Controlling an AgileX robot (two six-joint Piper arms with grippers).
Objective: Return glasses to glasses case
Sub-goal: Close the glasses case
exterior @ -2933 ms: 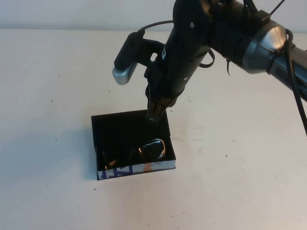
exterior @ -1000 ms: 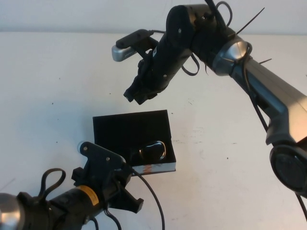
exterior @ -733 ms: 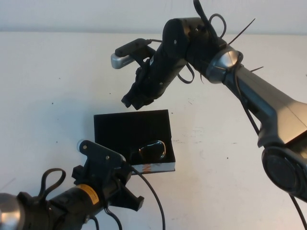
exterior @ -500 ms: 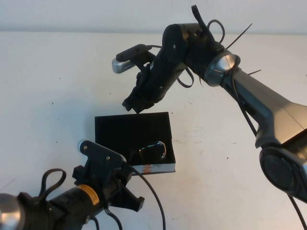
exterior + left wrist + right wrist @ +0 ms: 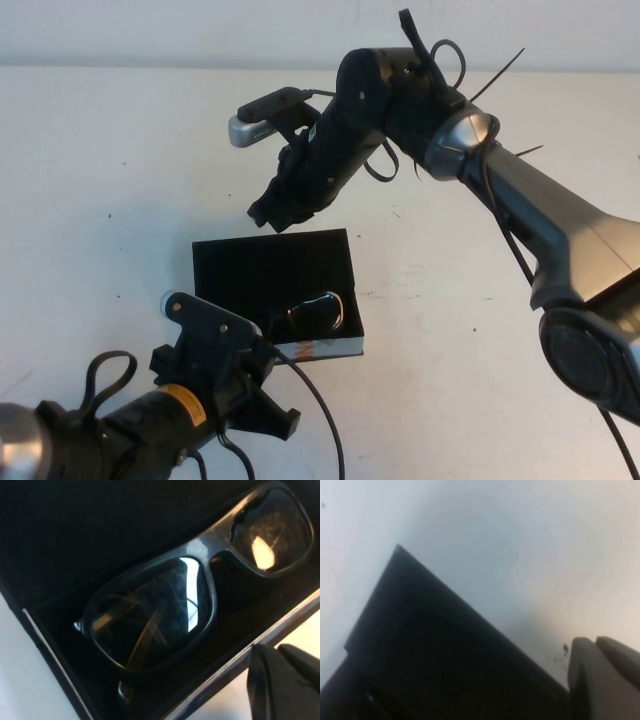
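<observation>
Desk (image 5: 100, 150): plain white, wide, bare apart from the case near the middle and a few dark specks.

Right arm (image 5: 520, 200): reaches in from the right side across the desk, bent down toward the case's far edge.

Left arm (image 5: 120, 430): enters low at the near left corner, aimed at the case's near wall.

Glasses case (image 5: 250, 270): black open box, lid attached and standing open at the far side, printed strip along the near side; sits between the two grippers.

Glasses (image 5: 315, 312): inside the case, lying against the near wall toward its right end; in the left wrist view (image 5: 165, 605) thick black frame facing up, both lenses reflecting light, folded arms showing through one lens.

Right gripper (image 5: 268, 215): hangs in the air just past the case's far edge, clear of it and holding nothing; fingers (image 5: 600, 675) pressed together in the right wrist view.

Left gripper (image 5: 255, 415): just outside the near wall of the case, not touching the glasses; both dark fingertips (image 5: 280, 680) visible beside the rim, the fingers closed together.

Step in hand: placing looks done, with the glasses fully within the walls; seems to be the stage of closing the lid.

Next move: probably calls for the right gripper to push the lid shut while the left steadies the case.
</observation>
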